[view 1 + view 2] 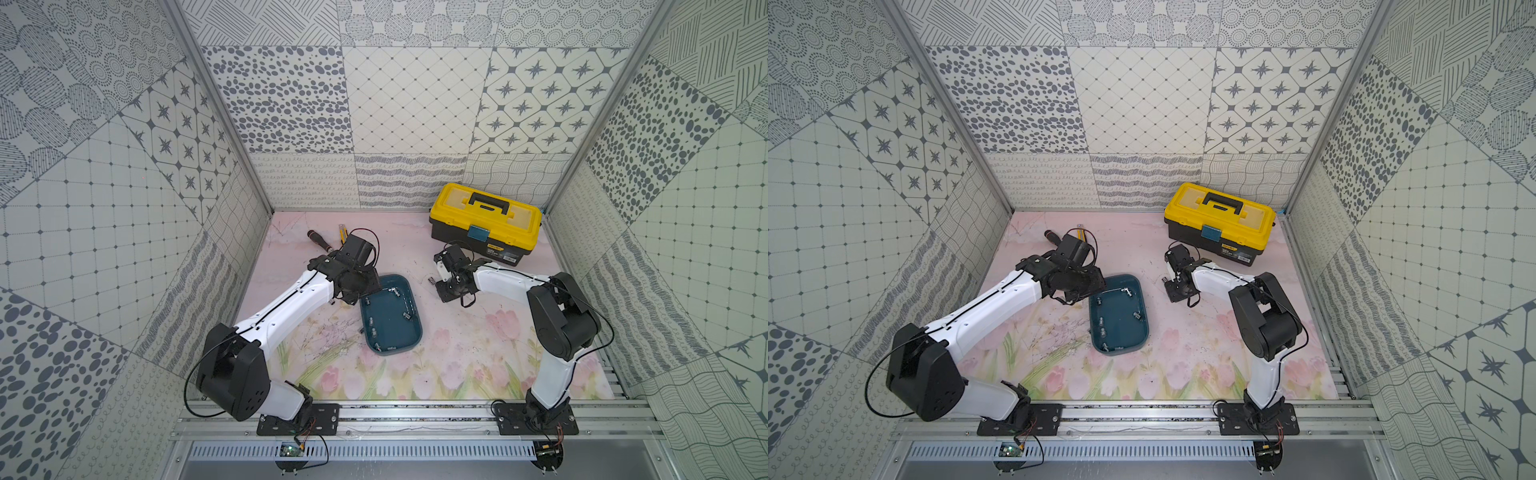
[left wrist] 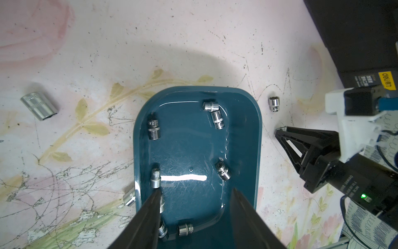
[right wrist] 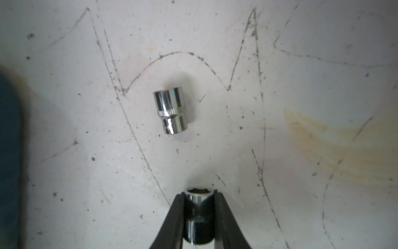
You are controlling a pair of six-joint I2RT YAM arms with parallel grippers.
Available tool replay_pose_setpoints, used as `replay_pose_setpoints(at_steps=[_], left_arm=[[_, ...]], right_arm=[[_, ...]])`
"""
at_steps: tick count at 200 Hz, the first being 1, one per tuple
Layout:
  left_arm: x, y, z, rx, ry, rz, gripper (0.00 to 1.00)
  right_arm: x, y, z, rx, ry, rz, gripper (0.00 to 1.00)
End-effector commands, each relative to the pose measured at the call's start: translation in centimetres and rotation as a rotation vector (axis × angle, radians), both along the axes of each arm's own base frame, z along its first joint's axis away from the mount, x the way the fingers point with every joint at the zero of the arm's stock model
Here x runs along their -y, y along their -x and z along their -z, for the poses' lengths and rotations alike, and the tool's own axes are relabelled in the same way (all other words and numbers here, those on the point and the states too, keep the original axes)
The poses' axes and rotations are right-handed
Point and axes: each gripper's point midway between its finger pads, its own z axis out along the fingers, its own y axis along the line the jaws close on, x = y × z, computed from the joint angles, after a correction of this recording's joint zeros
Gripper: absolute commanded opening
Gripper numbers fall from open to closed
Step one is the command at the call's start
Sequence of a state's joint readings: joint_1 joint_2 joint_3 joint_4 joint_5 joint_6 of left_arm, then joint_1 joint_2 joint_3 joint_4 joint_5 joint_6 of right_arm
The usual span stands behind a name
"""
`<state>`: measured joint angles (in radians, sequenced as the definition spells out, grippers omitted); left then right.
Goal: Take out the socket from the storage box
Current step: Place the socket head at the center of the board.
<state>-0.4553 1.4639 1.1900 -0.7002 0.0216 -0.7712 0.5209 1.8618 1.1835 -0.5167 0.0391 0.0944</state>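
Three walls of grey-and-white patterned tile panels (image 1: pixel 415 104) close in the booth I am working by remote. Its floor is a pale pink mat printed with tulips (image 1: pixel 457 365), scuffed, speckled and scored with dark scratches.

My marker is the shallow teal-blue plastic storage box (image 1: pixel 390 324), lidless and round-cornered, lying near the middle of the mat. Beyond the box, toward a back corner, stands a black plastic toolbox with a yellow lid and black handle (image 1: pixel 486 220).

The left gripper (image 2: pixel 196 189) hangs over the end of the box nearer the back wall. Its jaws are parted with nothing between them.

The right gripper (image 3: pixel 199 195) is low over the mat beside the box, on the toolbox side. It is clamped on a small chrome steel socket (image 3: pixel 199 207), which is outside the box. I cannot tell whether that socket touches the mat.

A second loose chrome socket (image 3: pixel 170 112) lies on the mat near the same long side of the box, clear of the rim. On the opposite side a larger dull-grey socket (image 2: pixel 39 105) lies well apart from the box. Another chrome socket (image 2: pixel 129 198) sits just beside the rim, outside it.

Several more small chrome sockets (image 2: pixel 154 129) lie scattered inside the box, mostly along its walls.
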Motion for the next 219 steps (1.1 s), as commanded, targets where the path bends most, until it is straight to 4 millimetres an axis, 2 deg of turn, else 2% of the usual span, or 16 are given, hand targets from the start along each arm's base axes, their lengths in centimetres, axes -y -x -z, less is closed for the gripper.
replay_pose_setpoints(at_steps=[1, 89, 171, 219], left_arm=[[-0.6, 0.4, -0.4, 0.000, -0.030, 0.005, 0.56], [-0.9, 0.5, -1.1, 0.017, -0.031, -0.001, 0.56], [-0.5, 0.7, -1.5, 0.015, -0.021, 0.009, 0.56], [0.4, 0.9, -1.7, 0.022, -0.036, 0.038, 0.56]], right_arm=[[0.2, -0.4, 0.3, -0.006, 0.015, 0.014, 0.18], [0.3, -0.4, 0.1, -0.001, 0.016, 0.019, 0.37], [0.5, -0.4, -0.7, 0.018, 0.004, 0.023, 0.39], [1.1, -0.5, -2.5, 0.053, -0.014, 0.042, 0.43]])
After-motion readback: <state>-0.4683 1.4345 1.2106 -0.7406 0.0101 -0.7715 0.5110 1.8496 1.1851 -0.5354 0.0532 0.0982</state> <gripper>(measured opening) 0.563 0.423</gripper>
